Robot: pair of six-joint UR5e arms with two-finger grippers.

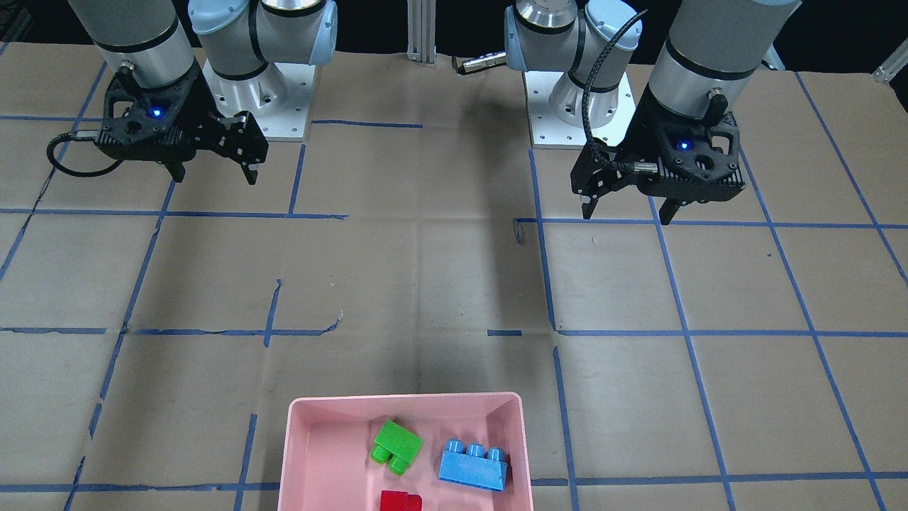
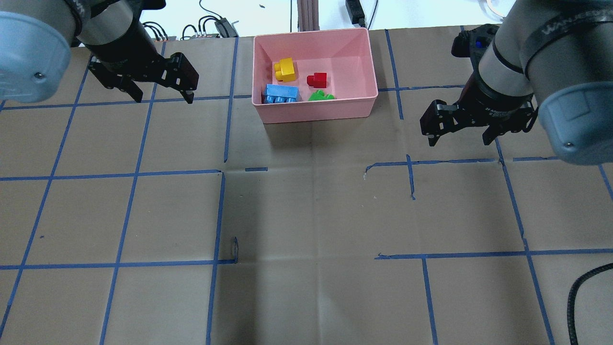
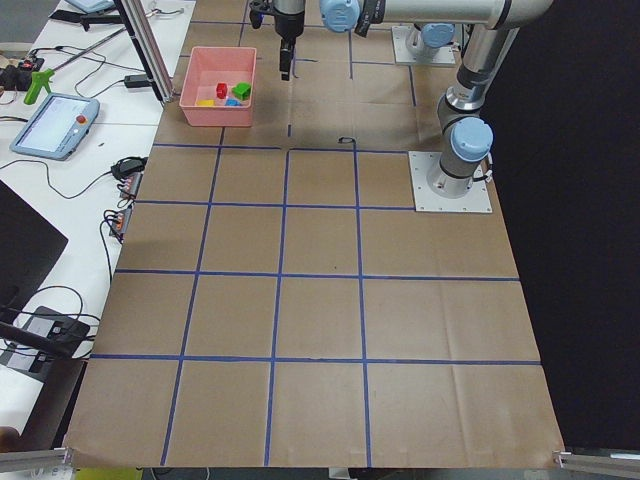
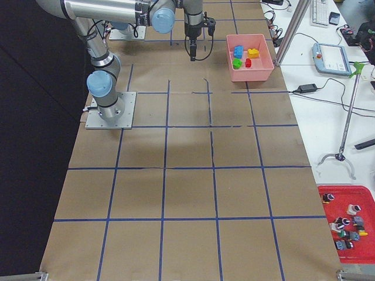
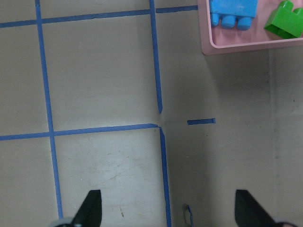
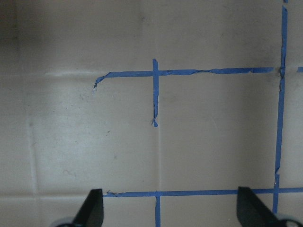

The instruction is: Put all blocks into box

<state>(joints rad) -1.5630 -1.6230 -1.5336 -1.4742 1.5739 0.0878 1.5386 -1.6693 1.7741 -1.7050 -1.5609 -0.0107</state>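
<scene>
The pink box [image 2: 316, 112] stands at the table's far middle edge in the overhead view. In it lie the yellow block [image 2: 285, 69], the red block [image 2: 317, 79], the blue block [image 2: 281, 92] and the green block [image 2: 321, 96]. The front-facing view shows the box [image 1: 404, 399] with the green block [image 1: 396, 446], blue block [image 1: 473, 465] and red block [image 1: 400, 501]; the yellow one is out of frame. My left gripper [image 2: 164, 98] is open and empty, left of the box. My right gripper [image 2: 459, 142] is open and empty, right of the box.
The table is brown paper with a blue tape grid. The arm bases [image 1: 255, 99] [image 1: 578, 106] stand at the robot's side. An aluminium post [image 2: 306, 14] rises behind the box. A pendant [image 3: 55, 125] and a red parts tray [image 4: 345, 222] lie on side benches.
</scene>
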